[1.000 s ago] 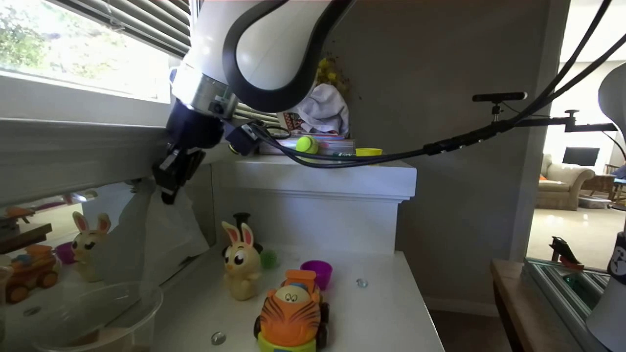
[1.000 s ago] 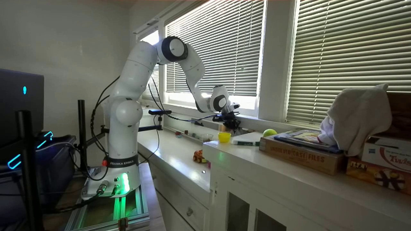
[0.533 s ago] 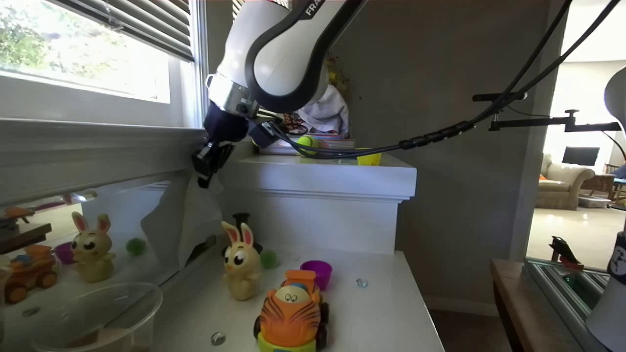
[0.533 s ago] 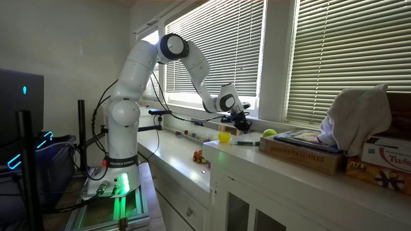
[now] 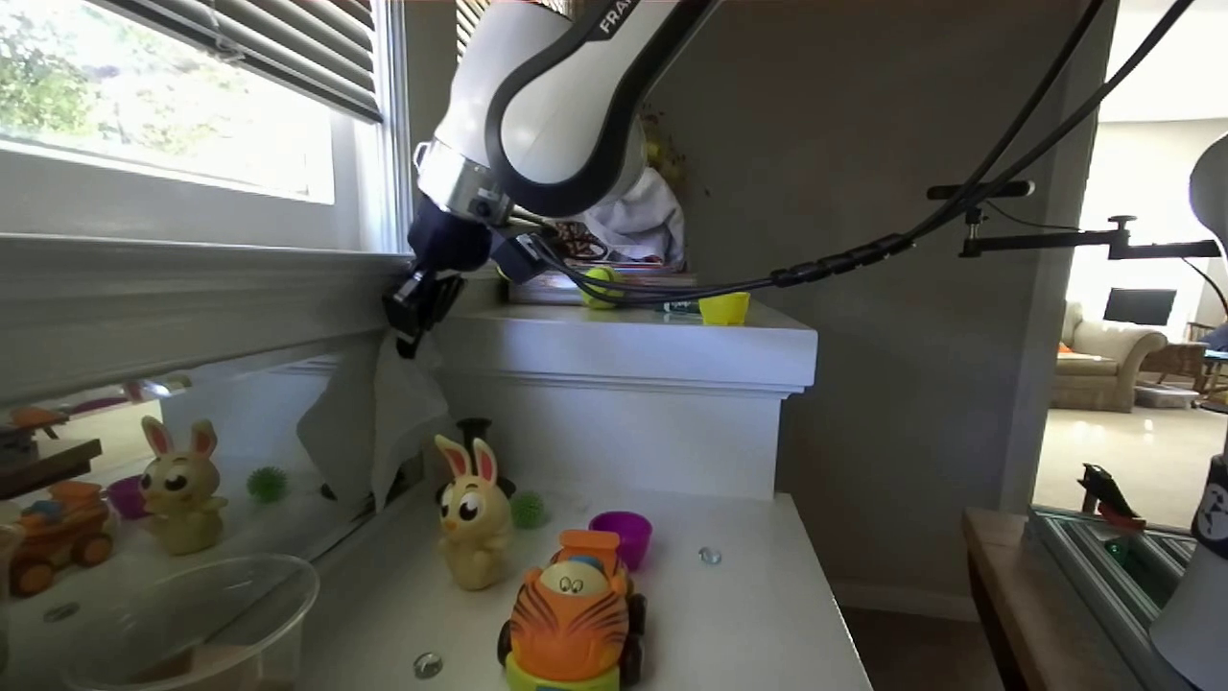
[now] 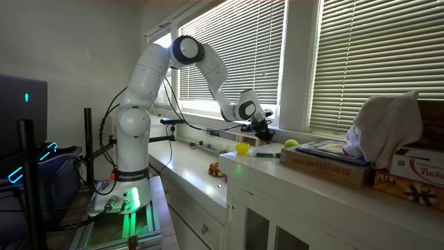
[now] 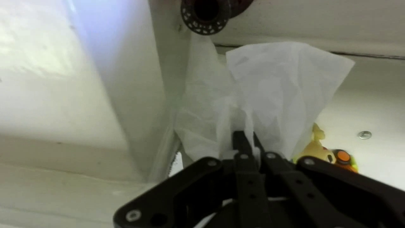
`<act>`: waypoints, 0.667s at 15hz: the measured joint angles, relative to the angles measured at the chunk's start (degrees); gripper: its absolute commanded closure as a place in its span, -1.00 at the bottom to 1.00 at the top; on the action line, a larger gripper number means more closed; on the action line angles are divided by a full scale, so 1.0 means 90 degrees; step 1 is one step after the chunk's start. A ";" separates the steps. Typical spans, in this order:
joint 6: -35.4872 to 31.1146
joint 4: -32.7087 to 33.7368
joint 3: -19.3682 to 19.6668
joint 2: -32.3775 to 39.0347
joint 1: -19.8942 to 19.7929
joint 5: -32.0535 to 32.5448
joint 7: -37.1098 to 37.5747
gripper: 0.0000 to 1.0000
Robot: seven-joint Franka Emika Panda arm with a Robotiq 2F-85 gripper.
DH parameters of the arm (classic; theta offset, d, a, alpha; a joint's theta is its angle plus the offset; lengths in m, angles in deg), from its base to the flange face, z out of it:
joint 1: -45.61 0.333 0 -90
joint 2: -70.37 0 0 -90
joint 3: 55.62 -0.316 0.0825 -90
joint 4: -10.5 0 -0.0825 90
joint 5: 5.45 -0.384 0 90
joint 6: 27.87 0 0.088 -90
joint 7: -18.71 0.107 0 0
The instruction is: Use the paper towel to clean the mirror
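In an exterior view the gripper has travelled along the mirror toward the white cabinet since a second ago, and its tips sit a little higher in the frame. The paper towel, spread broad then, now hangs narrower beneath the fingertips, its lowest corner near the foot of the mirror. The green spiky ball, whose place in the mirror was covered a second ago, now shows there too. The toy rabbit, the tiger-striped car and the purple cup stand where they stood. The arm rises from its base, bends over high up and slopes down to the wrist; below that, the gripper points downward, tilted with its fingertips toward the mirror. In the wrist view the jaws are drawn close together, pinching the paper towel, which fans out past them in two creased flaps. In an exterior view the paper towel meets its reflection along one edge; whether it presses on the mirror cannot be told.
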 measured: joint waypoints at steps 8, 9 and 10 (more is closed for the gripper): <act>0.0272 0.0052 -0.0431 -0.0002 0.0212 -0.0003 0.0141 1.00; 0.0311 0.0062 -0.0484 -0.0002 0.0221 -0.0006 0.0152 1.00; 0.0346 0.0071 -0.0532 -0.0002 0.0229 -0.0007 0.0157 1.00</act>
